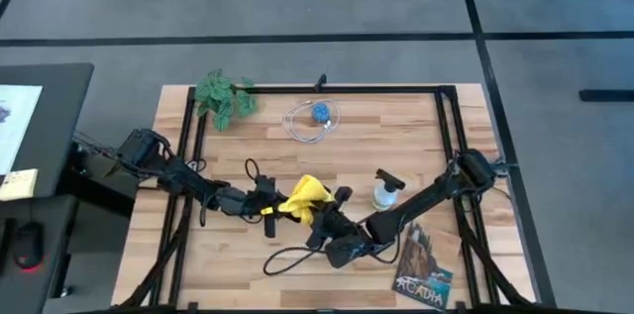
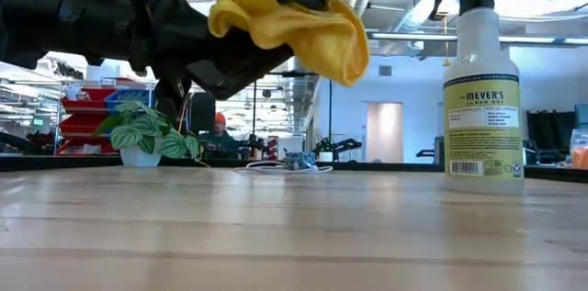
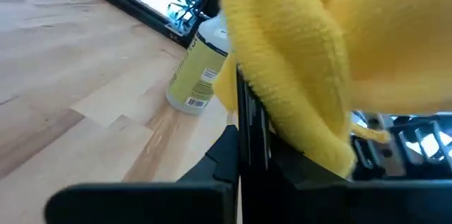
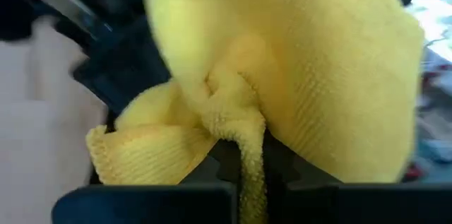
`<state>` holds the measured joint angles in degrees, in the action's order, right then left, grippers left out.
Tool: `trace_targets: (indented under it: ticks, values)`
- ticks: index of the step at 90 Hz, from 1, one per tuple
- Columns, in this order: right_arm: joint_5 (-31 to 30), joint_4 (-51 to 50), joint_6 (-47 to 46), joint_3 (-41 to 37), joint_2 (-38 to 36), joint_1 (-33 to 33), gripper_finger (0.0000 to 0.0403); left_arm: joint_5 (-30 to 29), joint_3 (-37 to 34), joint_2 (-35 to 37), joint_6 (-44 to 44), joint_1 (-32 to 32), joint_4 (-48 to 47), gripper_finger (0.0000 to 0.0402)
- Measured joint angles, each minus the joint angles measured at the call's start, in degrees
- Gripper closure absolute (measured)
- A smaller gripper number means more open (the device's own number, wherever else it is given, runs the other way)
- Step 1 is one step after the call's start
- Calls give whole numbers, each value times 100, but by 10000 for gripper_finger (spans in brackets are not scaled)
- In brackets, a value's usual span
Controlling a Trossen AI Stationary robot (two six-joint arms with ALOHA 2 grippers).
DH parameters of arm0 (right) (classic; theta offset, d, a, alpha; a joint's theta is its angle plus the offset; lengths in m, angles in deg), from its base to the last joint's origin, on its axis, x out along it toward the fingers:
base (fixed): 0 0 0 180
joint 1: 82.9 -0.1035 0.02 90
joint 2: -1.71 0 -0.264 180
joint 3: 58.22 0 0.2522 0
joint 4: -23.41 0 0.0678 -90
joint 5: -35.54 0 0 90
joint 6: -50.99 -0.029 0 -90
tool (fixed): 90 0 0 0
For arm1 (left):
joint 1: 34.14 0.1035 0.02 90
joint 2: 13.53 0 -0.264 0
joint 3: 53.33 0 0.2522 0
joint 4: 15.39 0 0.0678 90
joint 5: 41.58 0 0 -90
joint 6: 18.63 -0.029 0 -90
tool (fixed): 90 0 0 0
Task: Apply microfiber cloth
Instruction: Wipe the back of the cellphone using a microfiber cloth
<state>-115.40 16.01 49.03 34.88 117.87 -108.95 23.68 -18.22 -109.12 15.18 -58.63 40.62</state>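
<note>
The bright yellow microfiber cloth (image 1: 305,198) hangs bunched in mid-air over the table's middle, clear of the wood in the low view (image 2: 294,25). My right gripper (image 4: 241,171), reaching in from the right, is shut on it. My left gripper (image 3: 240,181) comes from the left and is shut on a thin black slab (image 3: 245,121), seen edge-on, which looks like a smartphone. The cloth drapes over that slab's upper part (image 3: 296,75). The arms hide the slab in the low view. My left gripper pinches the black slab's lower edge (image 3: 244,160) between its two fingers. The slab stands on edge out of the fingers, lifted clear of the table, with cloth lying over it. My right gripper pinches a gathered fold of the cloth (image 4: 244,146), several layers thick, between its two fingers. The rest of the cloth billows beyond the fingers and rests against the slab.
A spray bottle (image 1: 384,193) stands upright just right of the grippers. A dark booklet (image 1: 424,269) lies at the near right, a black cable (image 1: 287,257) near the front. A small plant (image 1: 223,98) and a coiled cable with a blue piece (image 1: 315,119) sit at the far side.
</note>
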Motion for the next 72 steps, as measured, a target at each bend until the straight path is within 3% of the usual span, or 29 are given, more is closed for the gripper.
trace_targets:
  ticks: [13, 29, 44, 50, 72]
  values:
    - [160, -78, 67, 3, 31, 109, 402, -23, -12, -5, -20, 0, -82, 392]
    - [-573, -576, 16, 8, -65, 87, 402, -137, -2, -5, -5, 20, -40, 392]
    - [-303, -722, -418, 8, -76, -114, 402, -14, 2, -5, -65, 15, -10, 392]
    - [-332, -1169, -765, 10, -74, -216, 402, 8, 2, -5, -111, 15, 13, 392]
    - [-1326, -3094, -1926, -10, -345, -493, 402, -91, 4, 2, -92, 22, 123, 392]
